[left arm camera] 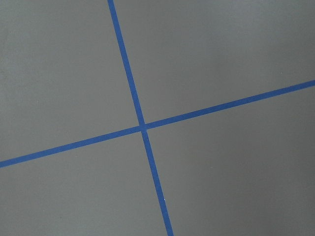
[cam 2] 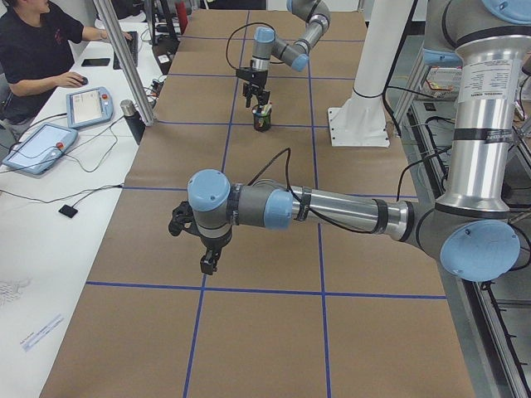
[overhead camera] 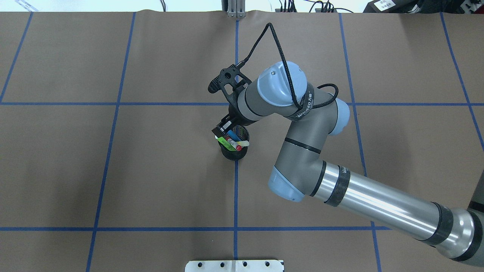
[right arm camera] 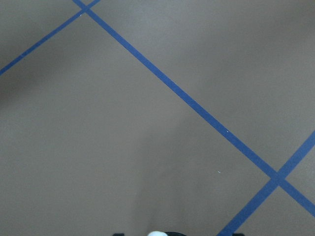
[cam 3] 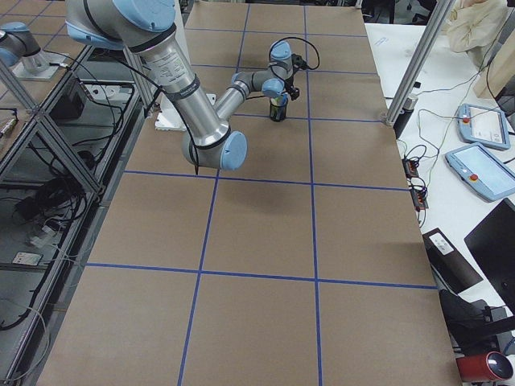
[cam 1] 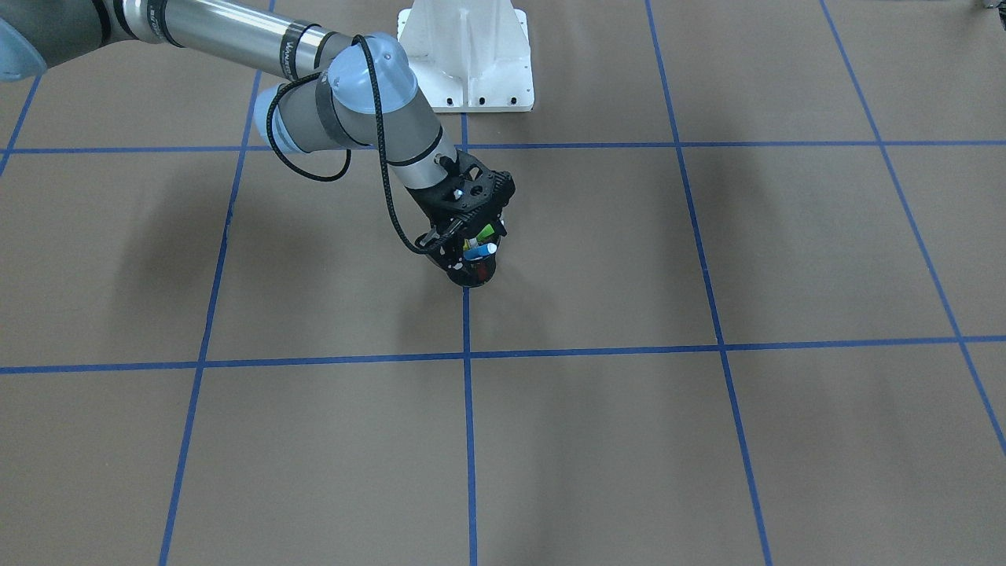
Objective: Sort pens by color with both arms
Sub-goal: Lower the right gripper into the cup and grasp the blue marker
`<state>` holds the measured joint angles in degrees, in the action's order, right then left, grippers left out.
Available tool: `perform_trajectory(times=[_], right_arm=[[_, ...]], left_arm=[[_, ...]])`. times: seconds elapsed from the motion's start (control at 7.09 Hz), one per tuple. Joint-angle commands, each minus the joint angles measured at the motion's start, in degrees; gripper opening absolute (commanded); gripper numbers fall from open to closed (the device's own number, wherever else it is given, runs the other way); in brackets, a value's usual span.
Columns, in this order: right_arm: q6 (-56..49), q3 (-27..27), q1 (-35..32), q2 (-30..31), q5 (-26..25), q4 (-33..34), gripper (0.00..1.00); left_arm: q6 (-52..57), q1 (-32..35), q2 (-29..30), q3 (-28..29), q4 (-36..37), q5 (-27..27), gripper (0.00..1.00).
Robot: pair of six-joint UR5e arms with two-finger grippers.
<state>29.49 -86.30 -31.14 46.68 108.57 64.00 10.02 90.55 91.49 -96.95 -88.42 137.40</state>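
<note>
Four coloured marker pens [overhead camera: 234, 143] fill a black wire-mesh cup [overhead camera: 235, 155] under the right gripper [overhead camera: 222, 133], its jaws open; the spread of the left gripper [cam 2: 207, 264] is unreadable.

Black wire-mesh cup [overhead camera: 235, 152] sits midway along the brown paper-covered table [overhead camera: 151, 170], out front of the white metal pedestal base [cam 1: 470, 59]. Four slim marker pens [overhead camera: 233, 144] lean inside it. Right black two-finger gripper [overhead camera: 222, 132] is right over its rim; left gripper [cam 2: 208, 265] is well apart.

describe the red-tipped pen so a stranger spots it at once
Follow the right arm to its tip, where a black mesh cup stands on a blue tape line. Of four pens inside, it is the white pen with a red end; the blue pen, green pen and yellow pen show no red.
</note>
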Motion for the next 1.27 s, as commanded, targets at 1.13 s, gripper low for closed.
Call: perform_trajectory(times=[1.13], right_arm=[[0.48,0.25,0.56,-0.01,-1.44,0.07,0.53]], left_arm=[[0.00,0.07,0.00,-0.09,0.00,0.06,1.00]])
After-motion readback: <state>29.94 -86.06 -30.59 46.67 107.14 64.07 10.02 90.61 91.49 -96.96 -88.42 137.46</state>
